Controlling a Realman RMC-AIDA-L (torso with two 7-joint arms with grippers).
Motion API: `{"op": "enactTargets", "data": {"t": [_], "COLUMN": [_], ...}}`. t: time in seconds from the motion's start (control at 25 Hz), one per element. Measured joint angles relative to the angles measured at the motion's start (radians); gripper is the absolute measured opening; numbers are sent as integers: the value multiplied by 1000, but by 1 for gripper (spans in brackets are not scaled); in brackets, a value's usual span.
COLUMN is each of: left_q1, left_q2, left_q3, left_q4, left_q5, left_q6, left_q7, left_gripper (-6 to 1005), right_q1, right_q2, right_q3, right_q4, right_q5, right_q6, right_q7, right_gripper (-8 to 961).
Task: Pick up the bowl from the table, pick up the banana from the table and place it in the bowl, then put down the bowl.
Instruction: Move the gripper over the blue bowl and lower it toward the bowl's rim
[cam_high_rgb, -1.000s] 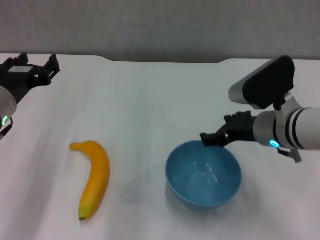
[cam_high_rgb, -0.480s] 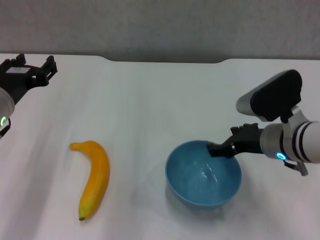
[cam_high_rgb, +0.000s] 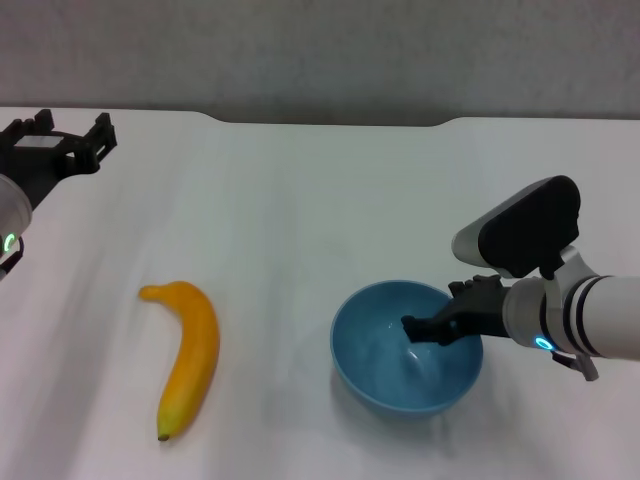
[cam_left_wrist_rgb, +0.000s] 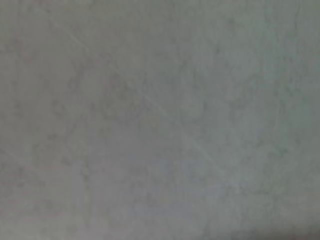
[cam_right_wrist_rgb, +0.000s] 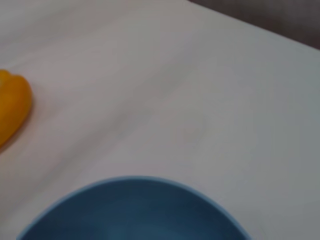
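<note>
The light-blue bowl (cam_high_rgb: 385, 375) stands on the white table (cam_high_rgb: 300, 200), right of centre near the front. My right gripper (cam_high_rgb: 440, 315) is open at the bowl's right rim, with one dark finger (cam_high_rgb: 412, 328) reaching inside the bowl. The right wrist view shows the bowl's rim (cam_right_wrist_rgb: 135, 210) close below and one end of the banana (cam_right_wrist_rgb: 10, 107). The yellow-orange banana (cam_high_rgb: 190, 355) lies left of the bowl, apart from it, greenish tip toward the front. My left gripper (cam_high_rgb: 70, 130) is parked open at the far left back.
The table's far edge has a shallow notch (cam_high_rgb: 330, 122), with a grey wall behind it. The left wrist view shows only a plain grey-white surface.
My right gripper has moved down and toward the front, from above the bowl's far rim to its right rim, with a finger now inside. The bowl, banana and left arm have not moved.
</note>
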Motion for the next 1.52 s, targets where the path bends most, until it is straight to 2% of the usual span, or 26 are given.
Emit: {"op": "enactTargets", "data": {"t": [0.32, 0.64, 0.8, 1.28, 1.48, 1.52], "left_q1": [-5, -15, -16, -12, -11, -11], "left_q2": [0, 0, 0, 0, 0, 0], "left_q3": [0, -1, -1, 8, 8, 8], "left_q4": [5, 20, 20, 16, 20, 20], "left_q5": [-2, -3, -2, 2, 2, 2], "left_q6": [-2, -3, -10, -10, -10, -10], "left_q7": [0, 0, 0, 2, 2, 2], "left_gripper": [702, 701, 702, 697, 695, 695], "right_q1": [10, 19, 18, 25, 20, 13], "right_q2": [0, -3, -3, -3, -3, -3], "right_q3": [-1, -4, -16, -37, -37, -36], "right_q4": [-46, -48, -49, -73, -72, -67], "right_q5": [0, -7, -11, -13, -13, -13], "right_q6": [-20, -27, -42, -58, -70, -84], "right_q7": [17, 16, 11, 10, 12, 13], "right_gripper": [880, 812, 587, 345, 149, 148]}}
